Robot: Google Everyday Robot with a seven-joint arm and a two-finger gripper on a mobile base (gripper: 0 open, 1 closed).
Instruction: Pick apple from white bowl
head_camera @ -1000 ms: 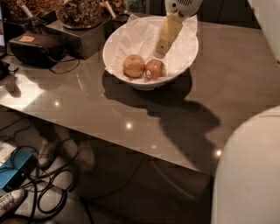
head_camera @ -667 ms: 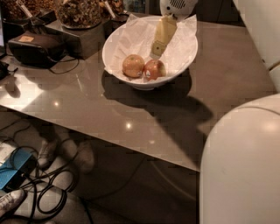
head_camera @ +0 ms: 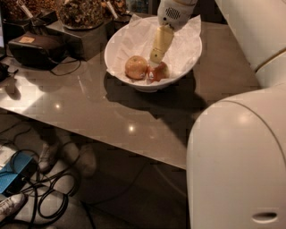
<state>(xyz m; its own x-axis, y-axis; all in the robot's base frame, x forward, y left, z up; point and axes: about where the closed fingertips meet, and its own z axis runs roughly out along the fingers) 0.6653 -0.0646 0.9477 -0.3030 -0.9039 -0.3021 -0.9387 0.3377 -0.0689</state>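
The white bowl, lined with crinkled white paper, sits on the grey table near its far side. Two apples lie at its front. The mostly red apple is on the right, and a paler yellow-orange apple is on the left, touching it. My gripper reaches down into the bowl from above. Its pale fingers point at the top of the red apple, and their tips are right at it. The red apple's upper left part is hidden behind the fingertips.
Dark containers of brown food stand at the back left. A black box with a cable lies left of the bowl. My white arm body fills the right. Cables and shoes lie on the floor below.
The gripper has moved down and left within the bowl, from over the paper to right above the red apple. My white arm body has swung further into view at the right.
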